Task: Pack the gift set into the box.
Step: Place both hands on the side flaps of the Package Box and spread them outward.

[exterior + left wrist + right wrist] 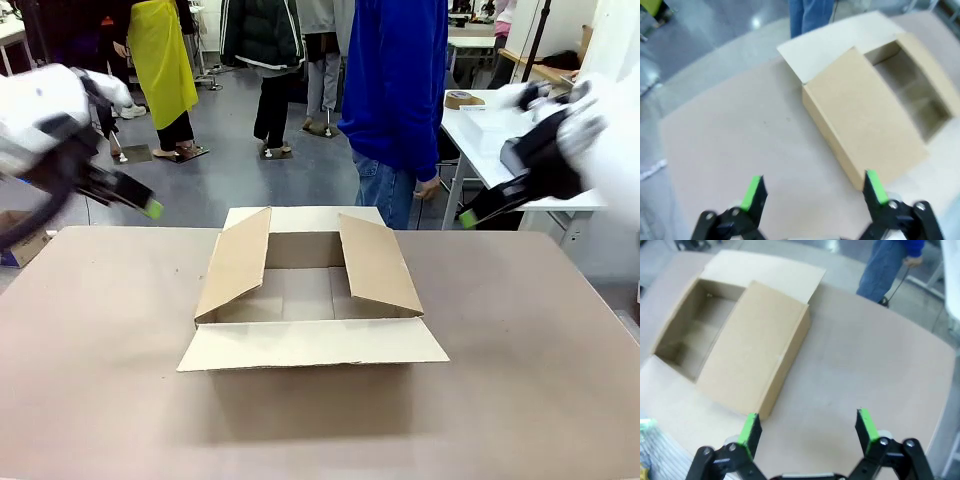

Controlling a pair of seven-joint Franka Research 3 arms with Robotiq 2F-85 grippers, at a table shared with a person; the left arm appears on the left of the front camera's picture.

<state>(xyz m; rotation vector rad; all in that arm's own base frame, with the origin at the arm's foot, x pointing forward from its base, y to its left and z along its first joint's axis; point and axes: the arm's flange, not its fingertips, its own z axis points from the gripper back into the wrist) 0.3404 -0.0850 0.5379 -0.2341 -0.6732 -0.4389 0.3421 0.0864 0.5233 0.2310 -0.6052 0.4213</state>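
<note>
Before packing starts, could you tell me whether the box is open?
Open: the box has front and back flaps spread outward, side flaps slanting inward, bare floor showing between them.

TEXT: we read none | LABELS/BRANDS: we read none | NUMBERS/SIGNS: we read none in any view

Your tan table (100,380) carries the box (310,345) — it sits ahead of the left gripper (812,189) and off to its right, ahead of the right gripper (807,424) and off to its left. Two flaps spread outward, about level — the others slant inward over the opening.
</note>
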